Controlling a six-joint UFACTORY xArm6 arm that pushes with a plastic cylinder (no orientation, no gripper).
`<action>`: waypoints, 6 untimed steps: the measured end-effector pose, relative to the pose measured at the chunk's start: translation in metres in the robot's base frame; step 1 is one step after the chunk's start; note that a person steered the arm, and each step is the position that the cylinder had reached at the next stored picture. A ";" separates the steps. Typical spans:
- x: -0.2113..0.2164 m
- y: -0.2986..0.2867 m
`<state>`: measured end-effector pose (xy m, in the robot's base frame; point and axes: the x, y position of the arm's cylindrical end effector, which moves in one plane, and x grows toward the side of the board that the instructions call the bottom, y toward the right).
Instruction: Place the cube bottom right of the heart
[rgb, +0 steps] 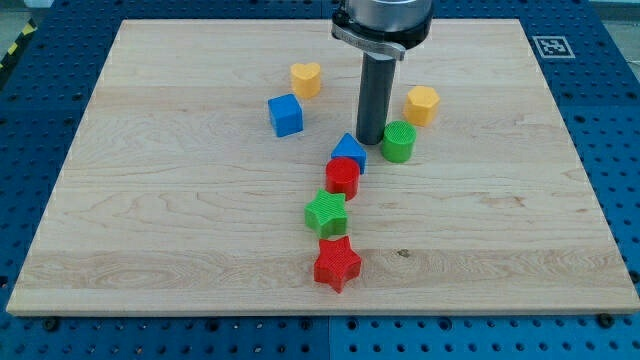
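Note:
A blue cube (285, 115) sits on the wooden board, below and to the left of a yellow heart (306, 78) near the view's top centre. My tip (372, 140) rests on the board between a blue triangular block (349, 152) at its lower left and a green cylinder (398, 142) at its right. The tip is well to the right of the blue cube and below right of the heart, touching neither.
A yellow hexagon (422, 104) lies right of the rod. Below the blue triangular block a line runs down: a red cylinder (342, 177), a green star-like block (326, 213), a red star (337, 264). The board (150, 220) edges border a blue perforated table.

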<state>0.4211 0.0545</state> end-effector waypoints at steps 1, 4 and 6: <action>0.000 0.000; -0.036 -0.101; -0.052 -0.096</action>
<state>0.3693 -0.0418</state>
